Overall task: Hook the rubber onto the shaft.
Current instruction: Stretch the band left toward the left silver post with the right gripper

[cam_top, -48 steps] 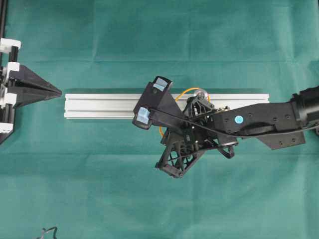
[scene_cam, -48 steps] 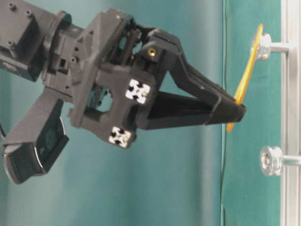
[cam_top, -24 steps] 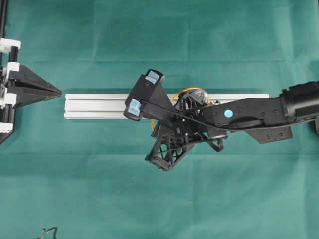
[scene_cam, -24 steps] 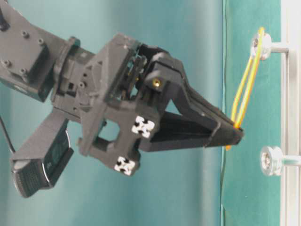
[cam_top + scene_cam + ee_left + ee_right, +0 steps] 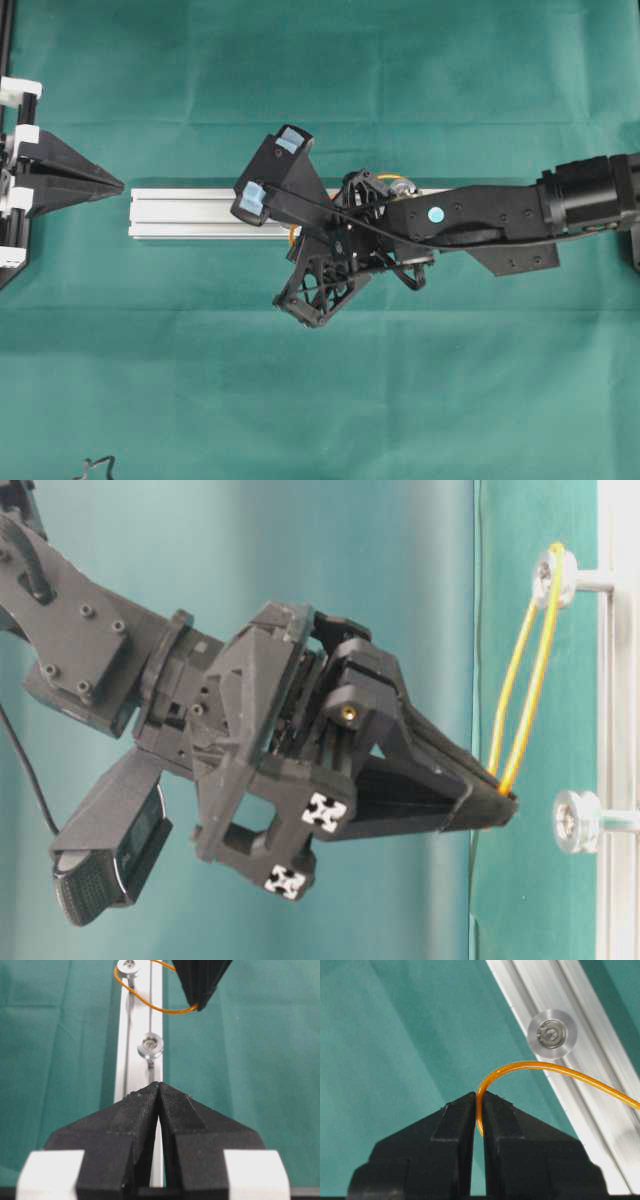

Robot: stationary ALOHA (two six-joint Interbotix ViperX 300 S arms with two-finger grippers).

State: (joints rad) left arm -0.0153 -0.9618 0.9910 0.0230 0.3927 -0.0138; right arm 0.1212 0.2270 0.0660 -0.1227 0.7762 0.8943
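The rubber (image 5: 530,1065) is a thin orange loop pinched at one end between the fingertips of my right gripper (image 5: 480,1099), which is shut on it. Its other end sits round the far shaft (image 5: 553,575), and the loop runs in a slack curve down to the right gripper (image 5: 505,798). The near shaft (image 5: 577,822), a silver knob, stands bare just beyond the fingertips. From the left wrist I see the same near shaft (image 5: 150,1045). My left gripper (image 5: 159,1086) is shut and empty, off the rail's left end (image 5: 108,184).
The silver rail (image 5: 190,212) lies across the green cloth and carries both shafts. The left arm's frame (image 5: 15,120) stands at the left edge. A bit of black cable (image 5: 95,465) lies at the bottom left corner.
My right gripper has moved left along the rail with the rubber, drawing the loop out from the far shaft toward the near one. The left gripper has stayed still.
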